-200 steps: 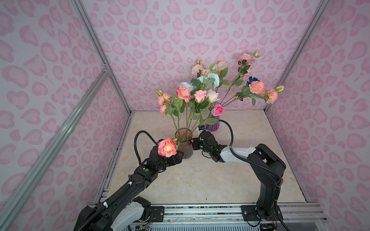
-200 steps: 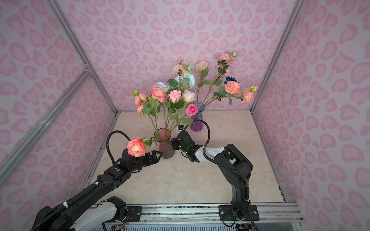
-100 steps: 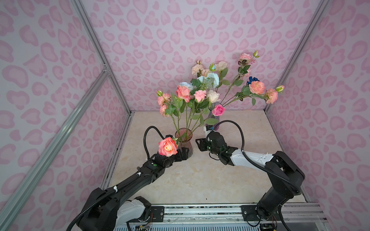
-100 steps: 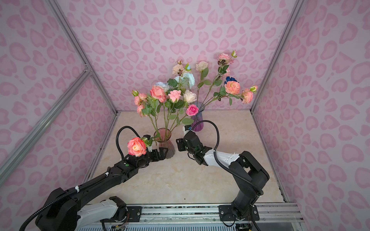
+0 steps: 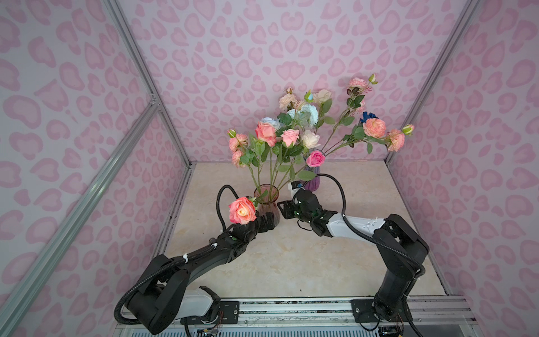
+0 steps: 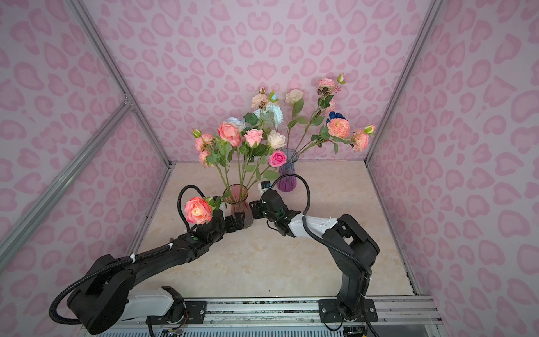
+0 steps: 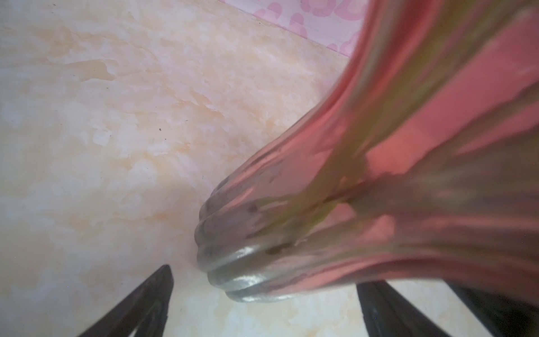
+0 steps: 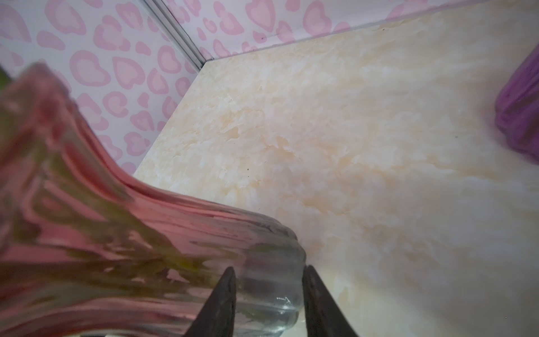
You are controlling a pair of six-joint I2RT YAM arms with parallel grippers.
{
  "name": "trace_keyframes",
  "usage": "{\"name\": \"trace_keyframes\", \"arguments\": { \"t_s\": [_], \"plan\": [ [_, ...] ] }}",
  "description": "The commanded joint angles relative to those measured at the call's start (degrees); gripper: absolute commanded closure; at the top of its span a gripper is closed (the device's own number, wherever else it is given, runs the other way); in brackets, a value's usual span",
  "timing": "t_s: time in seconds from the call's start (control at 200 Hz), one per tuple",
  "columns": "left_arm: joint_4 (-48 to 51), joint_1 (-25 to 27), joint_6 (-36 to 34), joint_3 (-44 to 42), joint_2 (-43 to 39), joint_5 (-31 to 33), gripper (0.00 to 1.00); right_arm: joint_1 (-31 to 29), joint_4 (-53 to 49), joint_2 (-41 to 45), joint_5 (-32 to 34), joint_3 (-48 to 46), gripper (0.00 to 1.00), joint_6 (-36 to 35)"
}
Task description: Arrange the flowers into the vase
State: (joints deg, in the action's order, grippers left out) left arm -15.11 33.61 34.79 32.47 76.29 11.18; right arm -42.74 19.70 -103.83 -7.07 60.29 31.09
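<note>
Standing near upright, blooms fanned outward from ribbed pink glass vase (image 5: 267,204): green-stemmed pink, peach, cream, blue artificial flowers (image 5: 288,137); left pincer (image 7: 264,275) spread wide, right pincer (image 8: 269,267) part open beside vase.

pink vase (image 6: 237,204): 1 | purple vase (image 6: 287,178): 1 | deep blue bloom (image 6: 335,116): 1 | arms (image 6: 163,256): 2
</note>
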Motion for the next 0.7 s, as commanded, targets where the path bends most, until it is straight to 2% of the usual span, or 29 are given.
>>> {"name": "trace_keyframes", "arguments": {
  "t_s": [0.0,0.235,0.47,0.695],
  "plan": [
    [-3.4,0.0,-1.3,-0.4,1.7,4.5,0.01,-0.9,1.1,-2.5,-1.7,1.9,0.61,0.6],
    [-5.3,-0.5,-1.7,0.0,5.1,6.0,0.01,-1.3,0.9,-6.3,-2.2,5.9,0.62,0.8],
    [-6.8,-2.7,-2.6,0.8,8.2,3.6,0.01,-1.5,-0.1,-9.2,-2.6,9.9,0.62,0.3],
    [-9.4,-5.4,-4.7,2.3,11.7,0.0,0.02,-1.4,0.2,-7.8,-1.8,8.0,0.62,0.2]
  ]
}}
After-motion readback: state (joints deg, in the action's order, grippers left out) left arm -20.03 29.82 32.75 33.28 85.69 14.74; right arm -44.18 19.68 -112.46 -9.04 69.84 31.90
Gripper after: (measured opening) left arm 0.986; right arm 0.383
